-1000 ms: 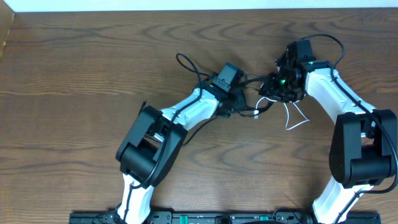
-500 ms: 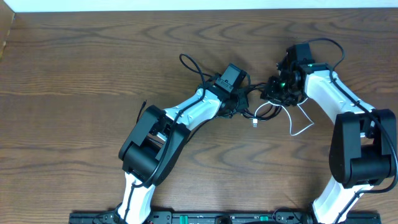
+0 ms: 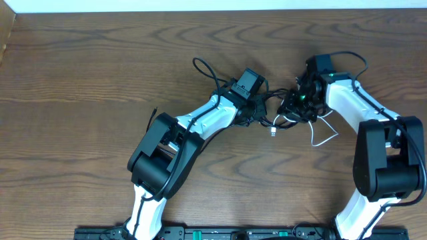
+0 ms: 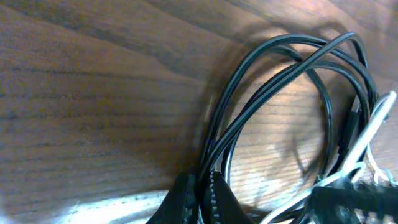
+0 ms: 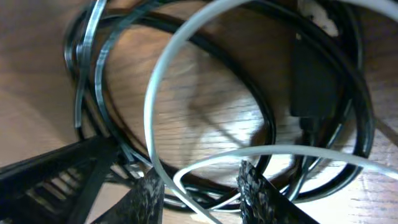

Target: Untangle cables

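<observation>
The cables lie in one tangle (image 3: 279, 107) between my two grippers at the table's middle right. My left gripper (image 3: 261, 111) is shut on black cable strands (image 4: 273, 81), which run straight into its closed jaws (image 4: 200, 180). A white cable (image 4: 373, 124) crosses at the right of that view. My right gripper (image 3: 292, 107) stands open over the tangle, and its fingers (image 5: 149, 193) straddle a loop of the white cable (image 5: 155, 81) and black cable loops (image 5: 249, 106). A black plug (image 5: 311, 81) lies inside the loops. The white cable's tail (image 3: 325, 137) trails right on the wood.
A small white plug end (image 3: 273, 133) rests on the table just in front of the tangle. A thicker black cord (image 3: 200, 67) loops off the left arm behind its wrist. The table's left edge (image 3: 5, 40) shows at the far left.
My left gripper has closed on the black strands. The white cable's tail has slid right and toward the front. The right gripper has shifted slightly over the tangle.
</observation>
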